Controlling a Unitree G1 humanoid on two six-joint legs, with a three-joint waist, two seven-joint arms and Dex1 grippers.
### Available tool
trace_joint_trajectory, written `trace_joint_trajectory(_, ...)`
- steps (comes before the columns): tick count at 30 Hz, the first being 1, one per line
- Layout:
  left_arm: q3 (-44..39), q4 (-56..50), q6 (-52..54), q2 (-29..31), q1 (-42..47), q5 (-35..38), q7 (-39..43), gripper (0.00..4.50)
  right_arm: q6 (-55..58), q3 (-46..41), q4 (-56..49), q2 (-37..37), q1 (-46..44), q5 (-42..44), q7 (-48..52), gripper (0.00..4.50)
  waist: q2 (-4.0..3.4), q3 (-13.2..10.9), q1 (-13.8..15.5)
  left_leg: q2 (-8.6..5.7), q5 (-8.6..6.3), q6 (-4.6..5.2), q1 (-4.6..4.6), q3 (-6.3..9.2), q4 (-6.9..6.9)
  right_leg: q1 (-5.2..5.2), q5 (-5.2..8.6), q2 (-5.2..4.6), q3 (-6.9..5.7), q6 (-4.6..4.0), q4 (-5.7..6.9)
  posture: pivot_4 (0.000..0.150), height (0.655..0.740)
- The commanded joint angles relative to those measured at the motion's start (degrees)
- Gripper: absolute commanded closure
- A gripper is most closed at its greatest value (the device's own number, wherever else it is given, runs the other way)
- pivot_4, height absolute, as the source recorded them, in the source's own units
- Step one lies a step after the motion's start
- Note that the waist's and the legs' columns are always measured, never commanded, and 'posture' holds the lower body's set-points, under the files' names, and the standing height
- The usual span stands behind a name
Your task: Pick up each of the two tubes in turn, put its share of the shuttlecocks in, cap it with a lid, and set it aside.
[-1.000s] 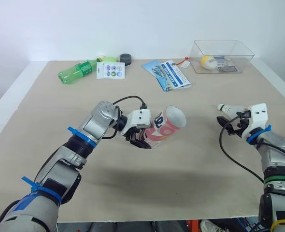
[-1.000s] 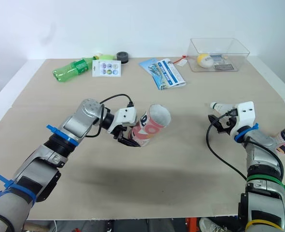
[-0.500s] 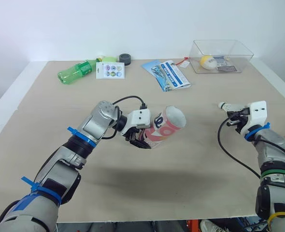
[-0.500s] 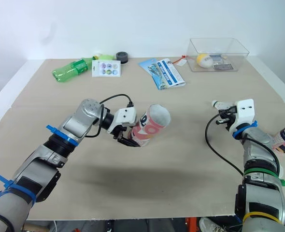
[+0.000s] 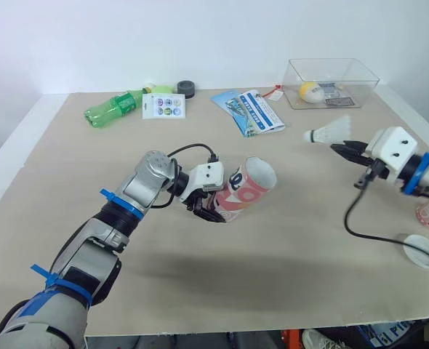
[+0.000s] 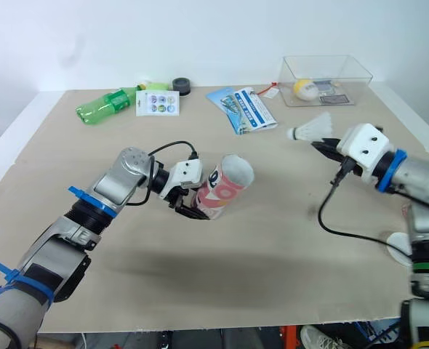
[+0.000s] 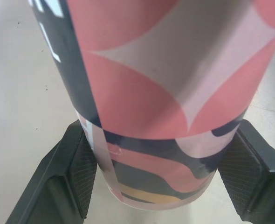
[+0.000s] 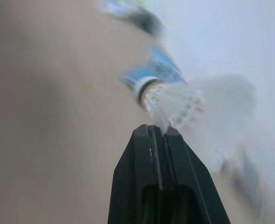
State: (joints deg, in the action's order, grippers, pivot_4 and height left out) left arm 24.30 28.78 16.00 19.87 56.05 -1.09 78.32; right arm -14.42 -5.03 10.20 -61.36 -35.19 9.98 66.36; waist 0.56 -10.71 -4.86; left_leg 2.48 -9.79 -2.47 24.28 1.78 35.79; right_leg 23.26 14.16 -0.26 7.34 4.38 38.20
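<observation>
Left tool (image 5: 214, 209) clamps the tilted tube (image 5: 248, 192); right tool (image 5: 339, 147) pinches a shuttlecock (image 5: 328, 131) above the table (image 5: 273, 283).

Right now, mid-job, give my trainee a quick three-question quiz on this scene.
1. True or false: the left claw grips the tube near its closed end.
2. What is the right claw holding? A) nothing B) a shuttlecock C) the tube
3. Fill in: the yellow ball lies inside the clear ____ at the table's far edge.

Key: 1 true; 2 B; 3 box.
</observation>
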Motion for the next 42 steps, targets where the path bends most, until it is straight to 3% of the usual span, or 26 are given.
trace_joint_trajectory(1,-0.96,1.58,-1.33,0.02,1.78,0.06,0.02,1.22,6.91,1.13,-7.40,-1.22,-3.19,5.56,5.09,4.47,0.14,0.00,0.00,0.02,0.00,0.00,-0.01,0.01,0.01,-0.03,0.00,0.01,-0.02,-0.01,0.00,0.150,0.7400)
trace_joint_trajectory(6,-1.13,2.86,-2.17,-0.49,2.08,0.06,0.02,1.22,11.42,5.07,-14.68,-0.64,-8.38,8.38,11.12,4.47,0.13,-0.01,0.06,0.02,0.00,-0.01,0.05,-0.03,0.04,0.02,-0.02,-0.01,0.03,-0.01,0.00,0.150,0.7400)
trace_joint_trajectory(16,-1.16,2.21,-1.90,-0.67,2.24,-0.01,-0.13,1.22,5.14,10.60,-10.28,2.64,-12.91,4.02,17.40,4.47,0.17,-0.03,0.45,0.02,-0.01,-0.02,0.14,-0.03,0.02,0.10,0.04,-0.02,0.01,0.00,-0.01,0.150,0.7400)
trace_joint_trajectory(20,-1.23,1.85,-1.68,-0.42,2.25,-0.06,-0.26,1.22,10.72,10.64,-11.89,5.56,-15.29,8.35,18.12,3.25,0.17,-0.03,0.39,0.03,-0.01,-0.01,0.12,-0.03,0.02,0.09,0.04,-0.02,0.01,-0.01,-0.01,0.150,0.7400)
trace_joint_trajectory(24,-1.25,0.72,-1.38,-0.05,2.00,-0.06,-0.37,1.22,23.94,8.35,-14.84,6.44,-18.32,15.49,16.98,1.15,0.16,-0.04,0.45,0.03,-0.01,-0.01,0.14,-0.01,0.03,0.10,0.02,-0.01,0.00,-0.04,0.02,0.150,0.7400)
trace_joint_trajectory(25,-1.23,0.37,-1.31,0.03,1.92,-0.07,-0.39,1.22,26.55,7.80,-14.67,5.97,-19.00,16.51,16.81,0.94,0.16,-0.04,0.46,0.03,-0.01,-0.01,0.16,0.00,0.03,0.10,0.02,-0.01,0.00,-0.03,0.01,0.150,0.7400)
trace_joint_trajectory(27,-1.18,-0.44,-1.11,0.18,1.68,-0.08,-0.38,1.22,29.78,6.48,-12.08,5.99,-21.10,16.96,15.10,0.94,0.16,-0.04,0.48,0.03,-0.01,-0.01,0.20,0.00,0.03,0.14,0.03,-0.02,0.00,-0.03,0.01,0.150,0.7400)
trace_joint_trajectory(30,-0.47,-1.63,-1.46,0.39,1.44,-0.70,-0.33,1.22,25.22,6.85,-4.68,6.86,-23.84,12.21,14.18,0.94,0.16,-0.04,0.48,0.03,-0.01,-0.01,0.21,0.00,0.03,0.17,0.04,-0.02,-0.03,-0.04,0.01,0.150,0.7400)
trace_joint_trajectory(33,0.44,-2.70,-1.65,0.33,1.35,-1.39,-0.01,1.22,12.76,13.16,-0.48,6.75,-23.80,4.32,20.28,1.79,0.16,-0.04,0.47,0.03,-0.01,-0.01,0.20,-0.01,0.02,0.17,0.04,-0.02,-0.04,-0.04,0.00,0.150,0.7400)
trace_joint_trajectory(37,0.51,-3.31,-0.46,0.00,1.73,-1.06,0.42,1.22,8.59,17.70,-1.43,11.13,-23.71,2.85,24.32,3.72,0.13,-0.06,-0.03,0.05,-0.01,-0.01,0.19,-0.03,-0.05,0.22,0.06,0.02,-0.02,-0.04,0.02,0.150,0.7400)
trace_joint_trajectory(39,0.48,-3.53,0.02,-0.20,1.87,-0.85,0.62,1.22,6.78,19.49,-0.70,13.13,-24.30,1.46,24.74,4.39,0.13,-0.06,-0.03,0.07,-0.01,-0.01,0.20,0.00,-0.07,0.22,0.06,0.04,-0.03,-0.06,0.03,0.150,0.7400)
trace_joint_trajectory(42,0.41,-3.94,0.32,-0.33,1.87,-0.83,0.77,1.22,4.85,22.56,0.51,14.92,-25.19,-1.05,25.66,4.39,0.13,-0.07,0.15,0.06,-0.01,-0.01,0.24,0.02,-0.06,0.22,0.06,0.03,-0.05,-0.06,0.03,0.150,0.7400)
